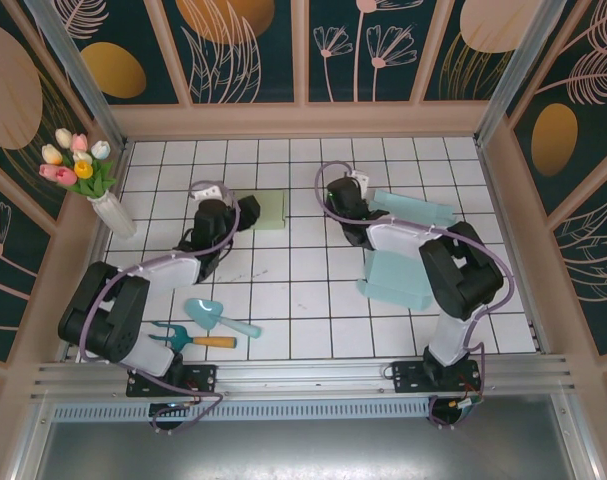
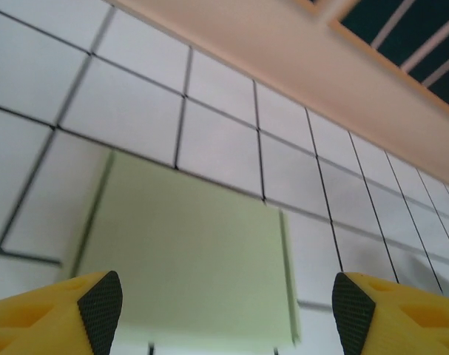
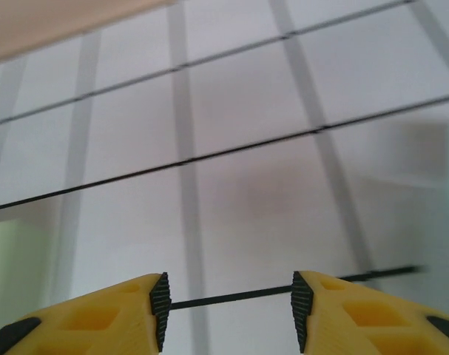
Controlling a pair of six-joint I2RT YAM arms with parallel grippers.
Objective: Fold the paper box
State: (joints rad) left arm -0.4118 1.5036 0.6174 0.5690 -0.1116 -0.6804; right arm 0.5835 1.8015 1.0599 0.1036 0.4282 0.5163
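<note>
— Paper box (image 1: 269, 210): where does it lie from you?

— Flat on the tiles as a pale green sheet, at twelve o'clock from my left gripper (image 2: 228, 310). From above, it sits at three o'clock of that left gripper (image 1: 245, 212), just beside it.

— Long axis?

— It is too near square for me to name one. Its edges run with the tile lines. In my left wrist view its near edge lies across the line between my fingertips (image 2: 98, 307), so I face a side squarely, not a corner.

— Which arm is nearer?

— The left, clearly. My right gripper (image 1: 338, 188) stands off at the sheet's three o'clock with bare tiles between. In my right wrist view I get a green sliver at eight o'clock, which I take for the sheet's edge.

— And the jaws?

— The left ones are spread wide, about half as wide as the sheet, and hold nothing. The right-hand tip does not touch the paper; whether the left-hand one does I cannot tell. My right gripper (image 3: 230, 303) is about half open, with tile between the pads and nothing held.

— What else is out there?

— Pale blue cartons (image 1: 398, 282) at five o'clock of the right gripper, and a trowel (image 1: 221, 318) and hand fork (image 1: 193, 340) near my left base.

— So the coming move?

— I judge it turns on my left gripper reaching that near edge to lift a flap.
</note>
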